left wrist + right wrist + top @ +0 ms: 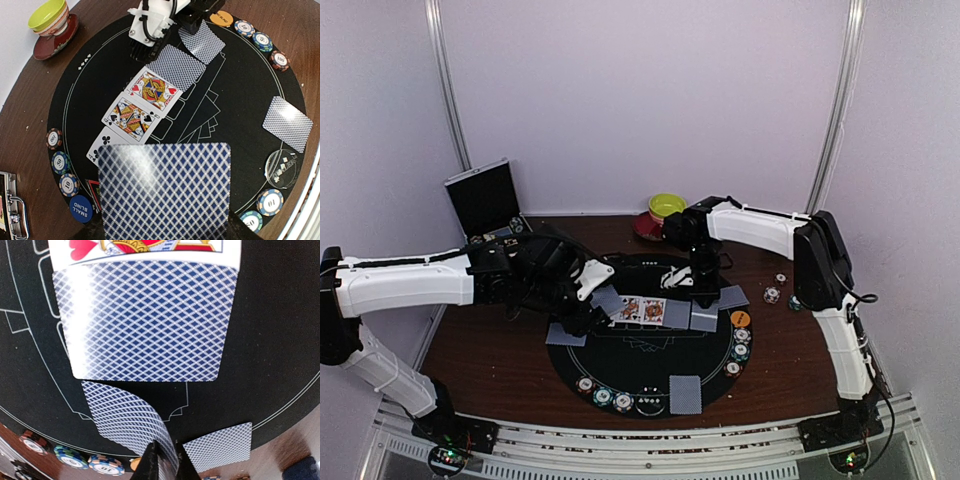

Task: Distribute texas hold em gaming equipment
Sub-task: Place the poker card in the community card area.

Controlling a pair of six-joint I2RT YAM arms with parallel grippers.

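Right wrist view: right claw (163,462), nearly closed, pinches curled card (125,415) spreading toward eleven o'clock; left claw (576,314) holds a face-down card (165,190).

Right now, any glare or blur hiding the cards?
Left wrist: the held card is blurred, with glare near its top left; face-up cards beyond are sharp. Right wrist: a glare band whitens the left of the flat card; the bent card in the right gripper is crisp. Top external: dim, card faces small.
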